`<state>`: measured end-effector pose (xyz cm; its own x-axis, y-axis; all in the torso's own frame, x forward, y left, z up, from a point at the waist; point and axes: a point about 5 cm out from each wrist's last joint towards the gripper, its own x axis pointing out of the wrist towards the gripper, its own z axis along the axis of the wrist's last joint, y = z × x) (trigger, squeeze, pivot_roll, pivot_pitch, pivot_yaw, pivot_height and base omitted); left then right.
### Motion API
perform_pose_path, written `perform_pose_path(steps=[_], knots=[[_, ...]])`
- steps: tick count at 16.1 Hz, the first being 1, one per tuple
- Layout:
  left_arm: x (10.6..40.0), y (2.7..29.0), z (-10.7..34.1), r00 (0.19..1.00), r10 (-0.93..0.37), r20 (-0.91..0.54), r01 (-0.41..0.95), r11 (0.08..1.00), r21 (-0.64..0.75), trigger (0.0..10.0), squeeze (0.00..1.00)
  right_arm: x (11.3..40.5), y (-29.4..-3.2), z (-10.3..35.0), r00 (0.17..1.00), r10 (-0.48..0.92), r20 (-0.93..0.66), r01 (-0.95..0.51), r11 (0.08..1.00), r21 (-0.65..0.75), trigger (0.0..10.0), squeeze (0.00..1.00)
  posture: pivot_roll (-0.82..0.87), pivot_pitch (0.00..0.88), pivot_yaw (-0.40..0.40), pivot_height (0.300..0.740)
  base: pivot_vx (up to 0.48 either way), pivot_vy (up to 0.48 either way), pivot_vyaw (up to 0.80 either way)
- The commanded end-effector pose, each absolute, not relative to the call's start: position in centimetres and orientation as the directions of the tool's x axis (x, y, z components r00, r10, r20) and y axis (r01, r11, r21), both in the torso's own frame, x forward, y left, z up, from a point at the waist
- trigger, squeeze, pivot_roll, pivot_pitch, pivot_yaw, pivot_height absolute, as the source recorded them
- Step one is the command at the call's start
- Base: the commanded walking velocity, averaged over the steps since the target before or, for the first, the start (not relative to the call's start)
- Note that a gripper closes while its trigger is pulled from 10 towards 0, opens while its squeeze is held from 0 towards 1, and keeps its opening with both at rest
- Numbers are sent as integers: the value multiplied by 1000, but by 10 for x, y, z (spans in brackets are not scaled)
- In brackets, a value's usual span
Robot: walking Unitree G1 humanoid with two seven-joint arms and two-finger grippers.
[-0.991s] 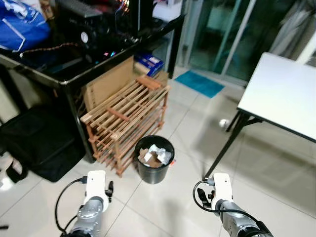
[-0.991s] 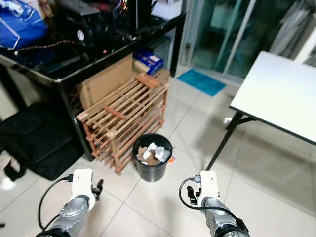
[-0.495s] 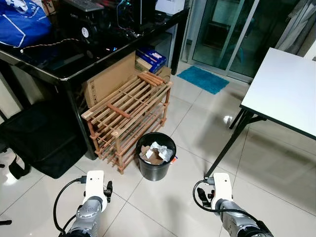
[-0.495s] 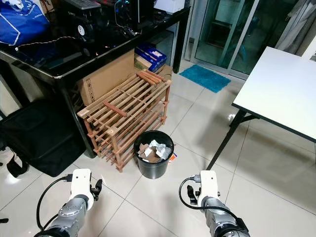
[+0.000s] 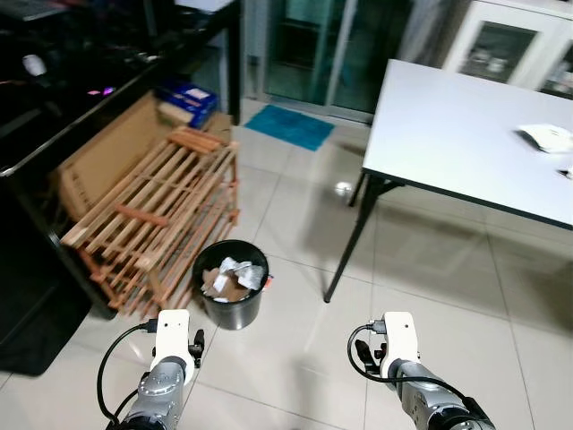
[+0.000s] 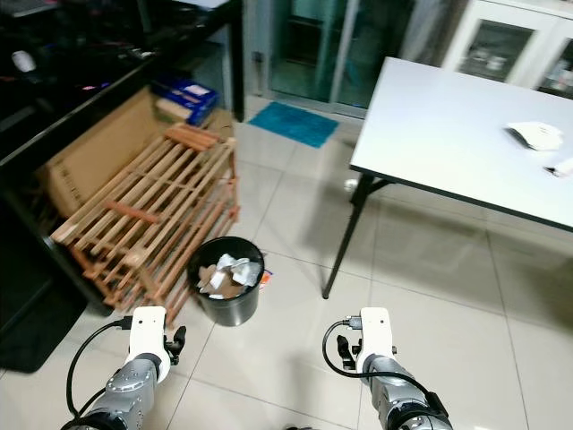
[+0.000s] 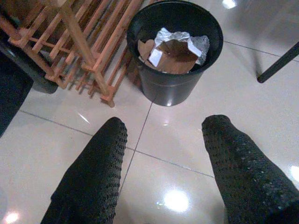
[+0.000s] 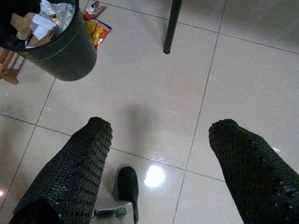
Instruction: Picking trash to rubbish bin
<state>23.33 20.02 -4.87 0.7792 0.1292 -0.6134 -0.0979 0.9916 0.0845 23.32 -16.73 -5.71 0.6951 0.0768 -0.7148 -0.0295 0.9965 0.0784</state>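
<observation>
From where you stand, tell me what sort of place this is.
Probably a room in a home, used for work and storage. A white table stands on a glossy tiled floor, a wooden slatted rack leans by a black desk, and a black rubbish bin holds paper scraps.

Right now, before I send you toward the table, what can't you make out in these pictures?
- White item on the table: crumpled paper, too small to tell what it is.
- Second item: cut off by the right eye view's edge.
- Wrapper on the floor: partly hidden behind the bin in the right wrist view.
- Bin's depth: covered by trash.
</observation>
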Motion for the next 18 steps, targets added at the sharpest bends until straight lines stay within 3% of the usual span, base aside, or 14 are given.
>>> perform_pose_path(steps=[1, 5, 12, 18], knots=[[237, 198, -47, 781, 121, -612, -92, 993, 79, 10000, 0, 233, -170, -57, 689, 68, -722, -35, 998, 60, 10000, 0, 38, 0, -82, 740, 0, 0, -788], [236, 196, -48, 777, 131, -616, -72, 990, 119, 10000, 0, 232, -172, -58, 687, 60, -724, -25, 998, 59, 10000, 0, 35, 5, -85, 740, 0, -324, -788], [236, 196, -48, 776, 134, -616, -89, 991, 103, 10000, 0, 233, -171, -57, 690, 58, -722, -26, 998, 55, 10000, 0, 36, 3, -85, 740, 0, 0, -786], [233, 193, -51, 756, 100, -647, -45, 994, 102, 10000, 0, 234, -167, -57, 697, 48, -715, -9, 998, 59, 10000, 0, 59, 0, -51, 740, 0, 0, 0]])
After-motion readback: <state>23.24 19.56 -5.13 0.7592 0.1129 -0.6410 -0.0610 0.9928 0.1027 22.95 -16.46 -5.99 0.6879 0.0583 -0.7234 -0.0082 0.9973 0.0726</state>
